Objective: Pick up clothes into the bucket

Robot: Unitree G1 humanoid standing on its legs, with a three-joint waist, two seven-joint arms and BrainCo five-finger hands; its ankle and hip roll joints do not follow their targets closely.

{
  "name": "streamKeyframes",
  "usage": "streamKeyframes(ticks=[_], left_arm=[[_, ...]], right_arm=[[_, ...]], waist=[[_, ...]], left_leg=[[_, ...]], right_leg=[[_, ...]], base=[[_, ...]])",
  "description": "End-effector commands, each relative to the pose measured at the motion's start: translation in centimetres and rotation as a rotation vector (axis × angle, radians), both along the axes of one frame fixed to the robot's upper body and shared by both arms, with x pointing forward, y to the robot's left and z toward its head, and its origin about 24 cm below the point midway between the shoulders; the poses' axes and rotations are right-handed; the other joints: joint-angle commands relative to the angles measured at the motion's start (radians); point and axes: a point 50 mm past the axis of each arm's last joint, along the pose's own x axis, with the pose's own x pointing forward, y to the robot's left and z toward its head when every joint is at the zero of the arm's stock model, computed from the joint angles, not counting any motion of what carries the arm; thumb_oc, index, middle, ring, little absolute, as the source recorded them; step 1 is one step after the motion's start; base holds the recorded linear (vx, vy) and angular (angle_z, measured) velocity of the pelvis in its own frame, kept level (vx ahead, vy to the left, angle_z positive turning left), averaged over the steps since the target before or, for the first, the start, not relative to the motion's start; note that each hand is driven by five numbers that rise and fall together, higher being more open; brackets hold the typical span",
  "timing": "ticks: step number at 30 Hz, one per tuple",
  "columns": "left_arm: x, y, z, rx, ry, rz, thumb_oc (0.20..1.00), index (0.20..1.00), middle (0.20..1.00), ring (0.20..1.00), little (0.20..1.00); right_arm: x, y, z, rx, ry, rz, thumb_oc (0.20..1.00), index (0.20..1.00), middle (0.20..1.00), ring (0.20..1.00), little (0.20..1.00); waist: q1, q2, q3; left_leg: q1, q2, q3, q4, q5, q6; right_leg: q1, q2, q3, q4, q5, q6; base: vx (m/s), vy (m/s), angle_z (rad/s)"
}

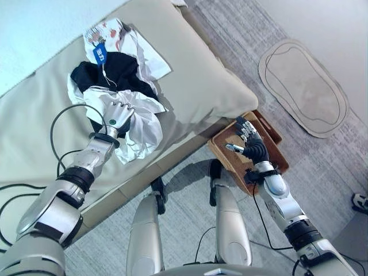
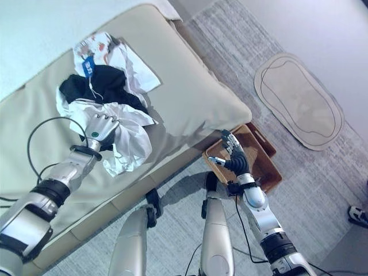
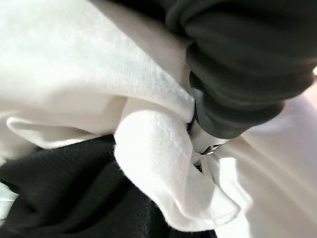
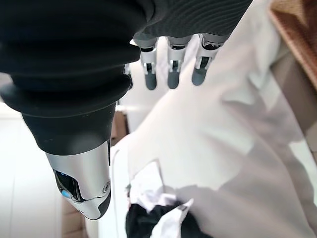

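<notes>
You are curling your left hand (image 1: 118, 114) into the white shirt (image 1: 141, 129) near the bed's (image 1: 201, 86) front edge, so be gathering the dark garment (image 1: 118, 72) too before lifting toward the basket (image 1: 230, 150), where your right hand (image 1: 251, 142) is hovering open.

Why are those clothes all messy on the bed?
They look out of place: a crumpled heap of white and black clothes lies on the bed, not in the brown basket on the floor. The left hand presses into the heap.
</notes>
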Motion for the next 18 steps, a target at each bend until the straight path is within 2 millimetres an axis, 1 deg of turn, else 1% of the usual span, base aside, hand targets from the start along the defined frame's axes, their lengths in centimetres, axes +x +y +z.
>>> streamKeyframes(ticks=[1,3,4,5,8,9,10,11,13,16,17,18], left_arm=[[-0.9,0.5,1.7,-0.169,-0.129,-0.017,0.2,0.2,0.2,0.2,0.2],[-2.2,0.4,1.4,-0.296,-0.16,-0.042,0.2,0.2,0.2,0.2,0.2],[-2.2,0.5,1.4,-0.296,-0.16,-0.041,0.2,0.2,0.2,0.2,0.2],[-2.5,0.1,1.4,-0.33,-0.162,-0.065,0.2,0.2,0.2,0.2,0.2],[-3.4,-0.1,1.9,-0.39,-0.182,-0.105,0.2,0.2,0.2,0.2,0.2],[-3.6,-0.2,2.3,-0.419,-0.194,-0.12,0.2,0.2,0.2,0.2,0.2],[-4.2,-0.1,2.8,-0.464,-0.204,-0.144,0.2,0.2,0.2,0.2,0.2],[-4.3,-0.1,2.8,-0.465,-0.202,-0.142,0.2,0.2,0.2,0.2,0.2],[-4.9,-0.2,3.6,-0.547,-0.227,-0.187,0.2,0.2,0.2,0.2,0.2],[-5.3,-0.1,4.2,-0.584,-0.239,-0.205,0.2,0.2,0.2,0.2,0.2],[-5.3,-0.3,4.7,-0.615,-0.25,-0.232,0.2,0.2,0.2,0.2,0.2],[-5.4,-0.1,4.7,-0.657,-0.251,-0.234,0.2,0.2,0.2,0.2,0.2]], right_arm=[[-1.2,-0.7,-0.3,0.005,-0.021,-0.038,1.0,1.0,1.0,1.0,1.0],[-1.4,-0.8,-0.9,0.014,0.009,-0.051,1.0,1.0,1.0,1.0,1.0],[-1.4,-0.8,-0.9,0.013,0.009,-0.05,1.0,1.0,1.0,1.0,1.0],[-1.5,-0.9,-1.2,0.018,0.022,-0.056,1.0,1.0,1.0,1.0,1.0],[-1.7,-1.0,-1.7,0.019,0.048,-0.058,1.0,1.0,1.0,1.0,1.0],[-1.7,-1.1,-1.7,0.021,0.052,-0.059,1.0,1.0,1.0,1.0,1.0],[-2.0,-1.1,-2.2,0.019,0.074,-0.058,1.0,1.0,1.0,1.0,1.0],[-2.0,-1.1,-2.2,0.018,0.076,-0.056,1.0,1.0,1.0,1.0,1.0],[-2.1,-1.2,-2.7,0.01,0.103,-0.055,1.0,1.0,1.0,1.0,1.0],[-2.3,-1.1,-3.1,0.011,0.121,-0.045,1.0,1.0,1.0,1.0,1.0],[-2.3,-1.1,-3.3,0.004,0.13,-0.044,1.0,1.0,1.0,1.0,1.0],[-2.3,-1.0,-3.4,0.004,0.138,-0.036,1.0,1.0,1.0,1.0,1.0]], waist=[[0.027,0.007,-0.078],[0.038,0.007,-0.091],[0.035,0.005,-0.091],[0.041,0.007,-0.097],[0.045,0.006,-0.115],[0.049,0.006,-0.123],[0.056,0.009,-0.134],[0.054,0.009,-0.132],[0.065,0.014,-0.155],[0.066,0.015,-0.165],[0.069,0.016,-0.172],[0.069,0.017,-0.181]], left_leg=[[-0.017,-0.01,-0.14,-0.135,0.099,-0.031],[0.038,-0.004,-0.142,-0.174,0.108,-0.034],[0.038,-0.007,-0.142,-0.18,0.117,-0.033],[0.057,-0.004,-0.145,-0.19,0.112,-0.035],[0.099,-0.003,-0.147,-0.226,0.128,-0.036],[0.109,-0.001,-0.148,-0.231,0.128,-0.038],[0.137,0.003,-0.148,-0.247,0.128,-0.038],[0.143,0.004,-0.148,-0.251,0.129,-0.038],[0.186,0.011,-0.146,-0.278,0.134,-0.041],[0.217,0.014,-0.144,-0.298,0.14,-0.044],[0.223,0.015,-0.146,-0.302,0.14,-0.045],[0.238,0.018,-0.144,-0.31,0.143,-0.047]], right_leg=[[0.072,-0.025,-0.023,-0.092,0.038,0.041],[0.135,-0.023,-0.038,-0.136,0.047,0.042],[0.135,-0.025,-0.039,-0.142,0.054,0.042],[0.155,-0.022,-0.046,-0.149,0.05,0.043],[0.207,-0.019,-0.06,-0.187,0.061,0.042],[0.218,-0.017,-0.065,-0.193,0.061,0.042],[0.246,-0.014,-0.071,-0.21,0.063,0.042],[0.252,-0.014,-0.072,-0.213,0.064,0.042],[0.291,-0.008,-0.082,-0.232,0.065,0.043],[0.32,-0.004,-0.09,-0.246,0.066,0.042],[0.328,-0.001,-0.091,-0.25,0.065,0.042],[0.342,0.005,-0.094,-0.259,0.063,0.041]], base=[[0.06,-0.047,0.18],[0.07,-0.037,0.09],[0.06,-0.028,0.0],[0.0,0.0,0.0],[0.05,-0.033,0.05],[0.07,-0.043,0.1],[0.05,-0.034,0.08],[0.07,-0.032,0.05],[0.06,-0.021,-0.01],[0.04,-0.023,0.0],[0.06,-0.038,0.02],[0.04,-0.026,0.02]])
